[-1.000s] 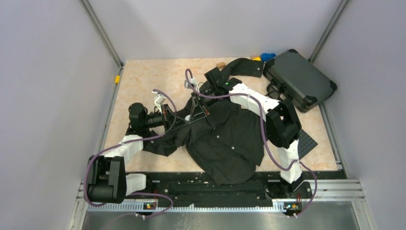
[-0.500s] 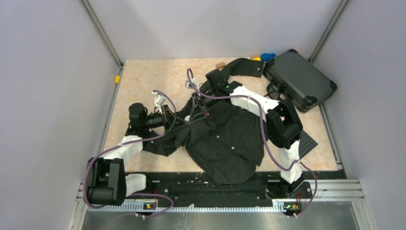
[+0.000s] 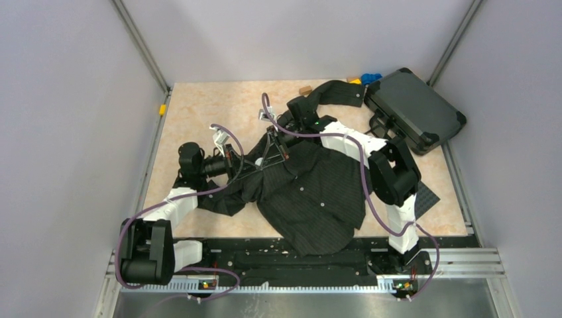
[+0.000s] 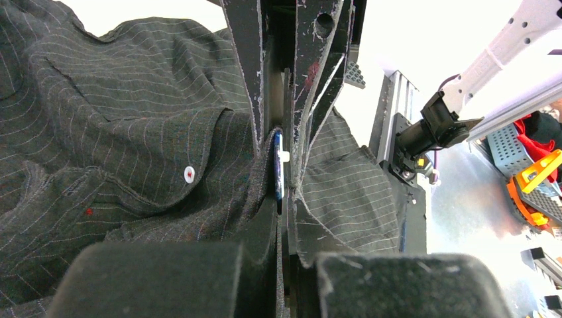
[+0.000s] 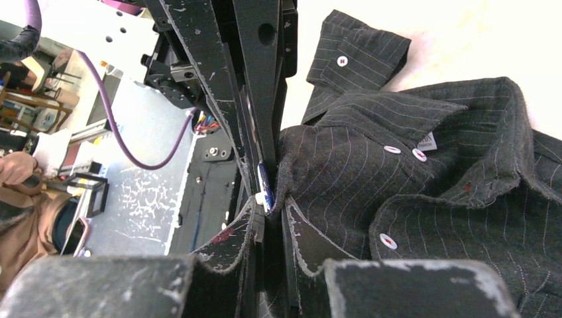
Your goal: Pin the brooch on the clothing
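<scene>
The right claw (image 5: 268, 215) is closed on the brooch (image 5: 265, 187), which it holds edge-on at its fingertips, pressed against a raised fold of the clothing (image 5: 411, 199). Seen this way the brooch is a thin, dark-blue sliver with a small white nub sticking out of one side. Its face is turned away, so no pattern can be made out.

The left claw (image 4: 285, 212) comes at the same spot from the opposite side. Its fingers are shut tight and its tips are buried in the fold, just beside the brooch (image 4: 278, 165). Whether any cloth is caught between them cannot be told. The tips of the two claws nearly meet, with the brooch between them.

Around them the clothing (image 4: 132, 132) is a black shirt with fine pale pinstripes, rumpled and bunched. A collar and a cuff are in view, along with white buttons (image 4: 189, 174).

From above, the shirt (image 3: 311, 199) lies spread across the middle of the pale table (image 3: 212, 112), with one sleeve trailing towards the far right. A dark hard case (image 3: 414, 109) sits at the far right corner. A bright-blue toy piece (image 3: 371, 78) lies just beside it, well apart from the claws.
</scene>
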`<state>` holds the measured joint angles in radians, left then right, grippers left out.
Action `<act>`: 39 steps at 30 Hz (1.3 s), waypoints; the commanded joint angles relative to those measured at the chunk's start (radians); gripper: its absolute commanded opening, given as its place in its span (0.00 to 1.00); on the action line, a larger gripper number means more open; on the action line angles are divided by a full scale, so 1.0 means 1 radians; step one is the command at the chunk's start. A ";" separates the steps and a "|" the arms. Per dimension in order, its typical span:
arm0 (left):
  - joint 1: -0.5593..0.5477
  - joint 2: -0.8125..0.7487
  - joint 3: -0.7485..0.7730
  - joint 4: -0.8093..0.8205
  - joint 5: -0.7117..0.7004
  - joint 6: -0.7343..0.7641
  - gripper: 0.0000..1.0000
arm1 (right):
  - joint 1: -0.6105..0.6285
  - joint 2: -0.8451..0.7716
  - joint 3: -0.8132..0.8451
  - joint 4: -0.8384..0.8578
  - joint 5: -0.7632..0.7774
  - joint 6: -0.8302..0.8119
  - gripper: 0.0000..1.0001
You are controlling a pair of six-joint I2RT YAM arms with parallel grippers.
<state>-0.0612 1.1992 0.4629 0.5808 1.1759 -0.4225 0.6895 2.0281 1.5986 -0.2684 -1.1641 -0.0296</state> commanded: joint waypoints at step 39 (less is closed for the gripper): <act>-0.025 -0.240 0.205 -0.601 -0.796 0.054 0.93 | -0.036 -0.606 -0.383 0.182 0.730 0.063 0.83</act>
<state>-0.0872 1.0367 0.6189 0.0994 0.6945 -0.2909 0.6624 1.5391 1.2480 -0.0784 -0.6994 -0.0143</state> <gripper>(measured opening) 0.921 0.836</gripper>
